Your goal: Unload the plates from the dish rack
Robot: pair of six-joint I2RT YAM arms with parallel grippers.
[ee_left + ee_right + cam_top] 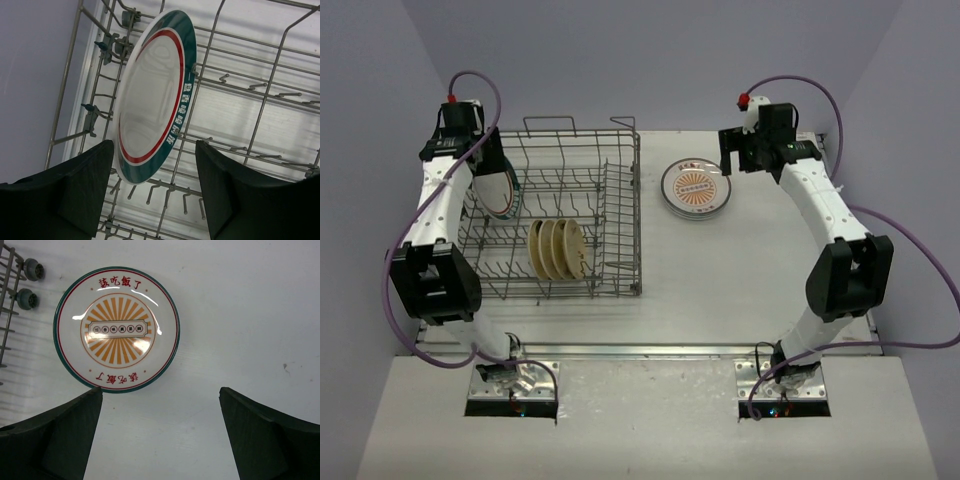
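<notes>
The green-and-red banded plate (152,95) is stood on edge at the far left of the dish rack (620,200). Its rim is taken in between the spread jaws of the left gripper (154,146), nearer the left one. Contact can't be made out, and from overhead it's mostly hidden by the arm. The right gripper (160,395) is held splayed over the sunburst plate (116,330), which is laid on the table (740,270).

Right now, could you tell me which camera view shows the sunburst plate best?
The right wrist view: the sunburst plate lies whole and close, seen from above, orange rays and red lettering sharp. The top external view shows the plate small, on the table right of the dish rack. The left wrist view misses it.
</notes>
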